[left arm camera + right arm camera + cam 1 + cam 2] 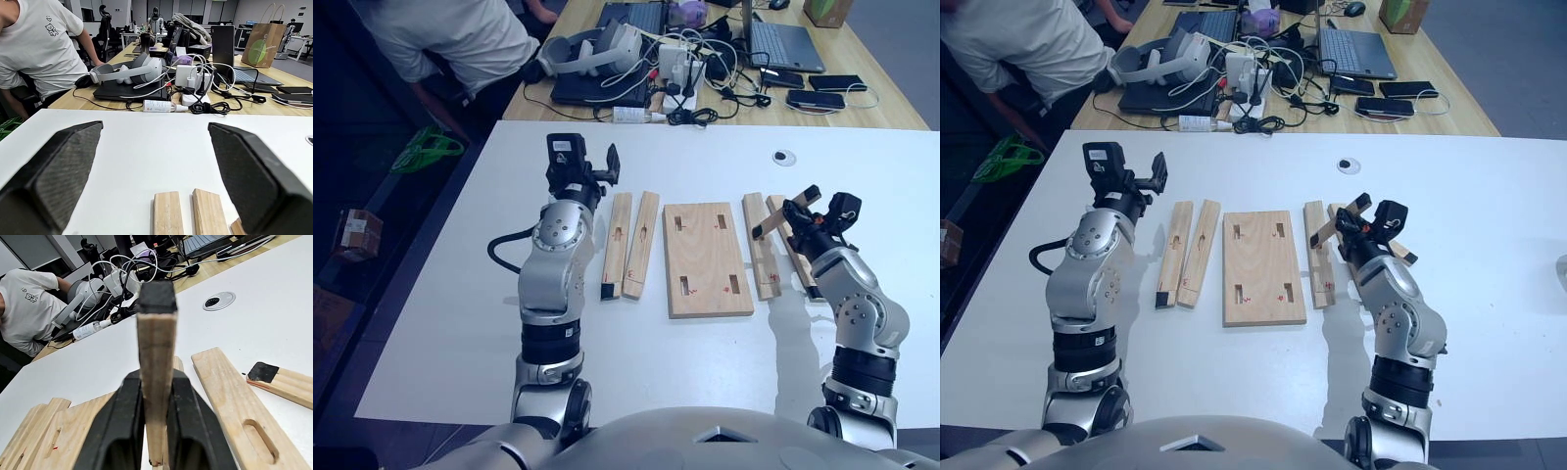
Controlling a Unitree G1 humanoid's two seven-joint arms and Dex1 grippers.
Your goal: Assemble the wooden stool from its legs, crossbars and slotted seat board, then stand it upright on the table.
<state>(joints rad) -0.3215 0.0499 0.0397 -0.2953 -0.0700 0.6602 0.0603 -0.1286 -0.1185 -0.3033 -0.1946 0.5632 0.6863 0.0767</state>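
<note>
The slotted seat board (708,259) lies flat in the middle of the white table (862,147). Two wooden legs (619,243) (641,243) lie side by side to its left. My left gripper (597,171) hovers open just behind them, and both leg ends (167,215) sit below its spread fingers (63,171). To the right of the board lies another leg (761,245), with a further leg (283,382) beyond it. My right gripper (790,217) is shut on a narrow crossbar (156,357), held tilted above those right-hand legs.
A round cable grommet (785,157) sits in the table behind the right-hand parts. Beyond the far edge stands a wooden desk (891,103) with laptops, a headset (592,49), phones and tangled cables. The table's near side and far right are bare.
</note>
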